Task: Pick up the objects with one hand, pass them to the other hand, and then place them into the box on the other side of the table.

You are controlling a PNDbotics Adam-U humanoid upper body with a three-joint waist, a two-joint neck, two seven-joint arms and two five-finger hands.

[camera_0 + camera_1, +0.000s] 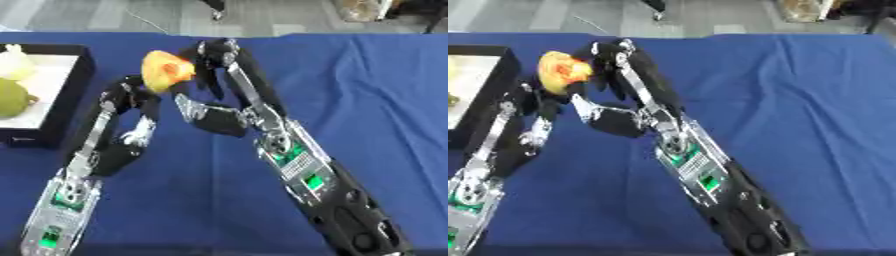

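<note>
Blue tablecloth (376,100) below; my right hand (214,62) and left hand (131,97) both curl around the yellow-orange fruit (166,71) between fingertips; likely light, smooth; I grip its middle.

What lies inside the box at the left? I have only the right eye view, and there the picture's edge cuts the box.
Observer: In the left eye view more of the black box shows. A green round fruit lies on its white floor, at the picture's left edge.
Operator: Is the green fruit alone in there?
Observer: No. A pale yellowish thing sits just beyond it, toward the box's far end. I cannot tell what it is.
</note>
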